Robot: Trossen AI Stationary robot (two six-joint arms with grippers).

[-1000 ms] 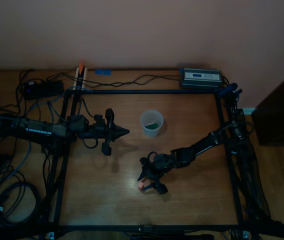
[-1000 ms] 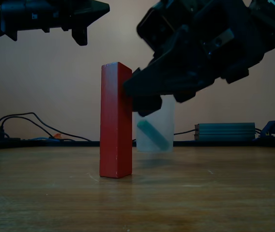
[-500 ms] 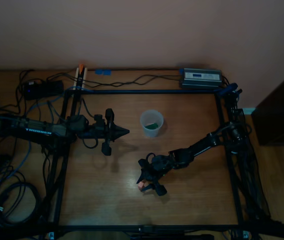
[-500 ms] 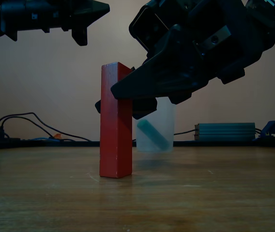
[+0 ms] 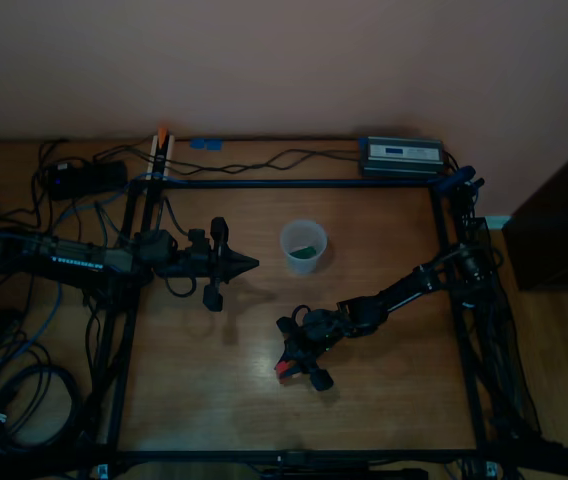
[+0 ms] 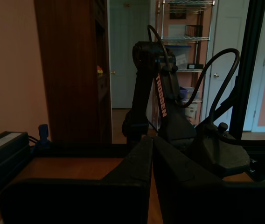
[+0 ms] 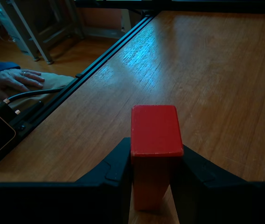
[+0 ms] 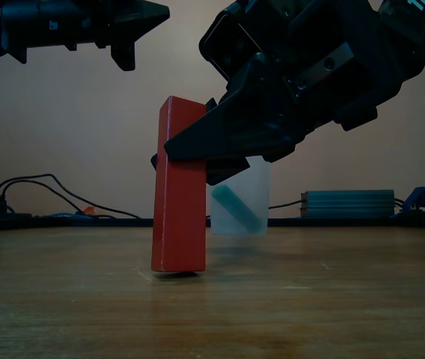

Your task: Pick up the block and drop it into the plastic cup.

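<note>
Exterior view: red block clamped in the right hand, tipped just off the counter

Exterior view shows the block [image 8: 179, 185], a tall red piece, pinched near its top between the fingers of the right hand [image 8: 197, 149]. It leans slightly, and one bottom edge seems barely clear of the counter [image 8: 310, 307]. The right wrist view confirms the grip: the block [image 7: 155, 144] sits squeezed between both dark fingers [image 7: 113, 172], its end face toward the camera.

Behind the block stands the plastic cup [image 8: 241, 202], upright on the counter, with a small green piece [image 8: 235, 208] lying slanted inside it. From the top view the cup [image 5: 303, 246] is well apart from the right hand [image 5: 292, 362], nearer the middle of the frame.

The right arm [image 5: 404, 290] reaches in low from the top view's right side. The left hand [image 5: 249, 264] hovers high above the counter, its fingers pressed together on nothing, pointing toward the cup.
</note>
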